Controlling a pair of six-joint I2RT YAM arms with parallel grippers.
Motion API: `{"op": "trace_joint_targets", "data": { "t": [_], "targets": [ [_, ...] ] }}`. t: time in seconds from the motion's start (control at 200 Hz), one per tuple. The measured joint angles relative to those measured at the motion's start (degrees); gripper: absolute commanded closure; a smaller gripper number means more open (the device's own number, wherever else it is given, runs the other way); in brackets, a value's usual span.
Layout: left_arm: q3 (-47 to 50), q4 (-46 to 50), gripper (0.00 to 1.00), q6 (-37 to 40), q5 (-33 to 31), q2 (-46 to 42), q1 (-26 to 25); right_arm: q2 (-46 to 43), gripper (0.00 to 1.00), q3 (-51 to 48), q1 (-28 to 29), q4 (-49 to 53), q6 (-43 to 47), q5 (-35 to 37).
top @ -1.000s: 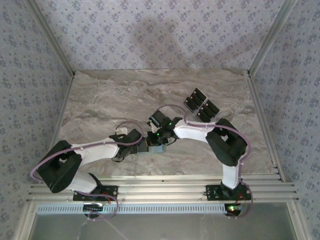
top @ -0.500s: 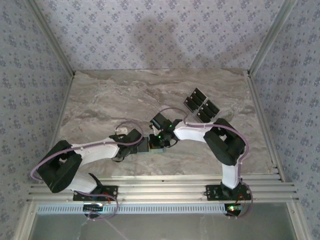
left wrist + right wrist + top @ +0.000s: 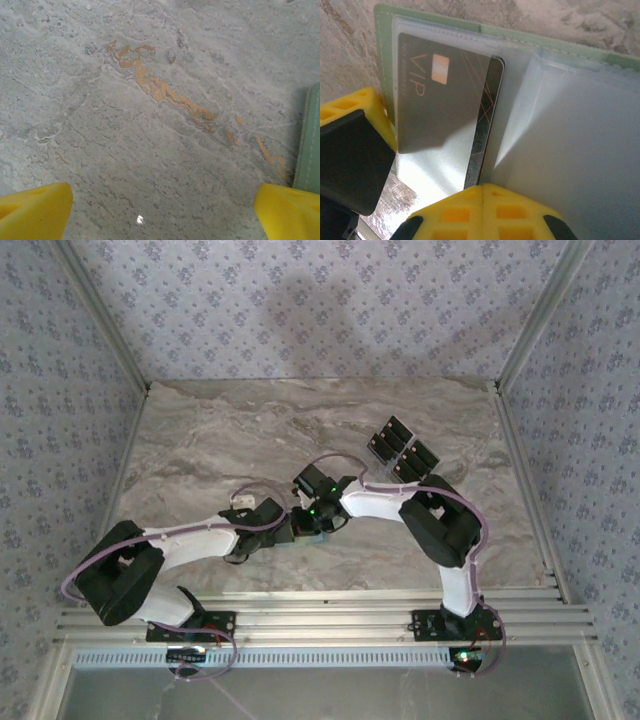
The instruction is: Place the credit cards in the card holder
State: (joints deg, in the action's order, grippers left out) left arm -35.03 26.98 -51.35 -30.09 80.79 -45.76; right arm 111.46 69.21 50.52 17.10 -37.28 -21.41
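Right hand (image 3: 482,200): fingers pressed together, tips at the near short edge of a black card (image 3: 445,100), something thin probably clamped. The card's long axis runs away from this hand. It looks partly inside the glossy clear sleeve (image 3: 560,125) of the open card holder (image 3: 385,30), which is soft, sage green and stitched.

Left hand (image 3: 160,210): fingers wide apart, holder edge just beside.

Other cards (image 3: 402,448) lie flat, close together, on the marbled tabletop (image 3: 220,440).

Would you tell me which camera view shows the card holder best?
The right wrist view: the card holder lies open up close, clear sleeves and a VIP card visible. The left wrist view catches its green edge; from the top, the arms mostly hide it.
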Motion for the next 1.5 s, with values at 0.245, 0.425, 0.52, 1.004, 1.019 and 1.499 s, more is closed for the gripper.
{"op": "trace_joint_targets", "data": {
  "t": [0.245,0.425,0.52,1.004,1.019,1.499],
  "targets": [
    [0.0,0.2,0.04,0.0,0.0,-0.2,0.0,-1.4,0.88,0.3,-0.5,1.5,0.2,0.2],
    [0.0,1.4,0.03,0.1,0.0,-1.2,0.0,-7.5,0.58,0.1,-3.7,3.8,3.5,2.1],
    [-0.1,1.8,0.02,0.4,0.0,-1.7,0.0,-9.0,0.57,0.4,-5.4,5.2,5.6,3.5],
    [-3.7,3.2,0.01,2.4,0.0,-2.4,1.3,-4.1,0.56,4.0,-4.8,9.7,11.9,7.7],
    [-3.7,3.2,0.01,2.4,0.0,-2.4,1.3,-4.0,0.56,4.1,-4.8,9.8,11.9,7.7],
    [-4.1,3.2,0.01,3.7,0.1,-2.3,1.3,-0.3,0.55,4.3,-4.9,9.4,12.6,7.7]
  ]
}}
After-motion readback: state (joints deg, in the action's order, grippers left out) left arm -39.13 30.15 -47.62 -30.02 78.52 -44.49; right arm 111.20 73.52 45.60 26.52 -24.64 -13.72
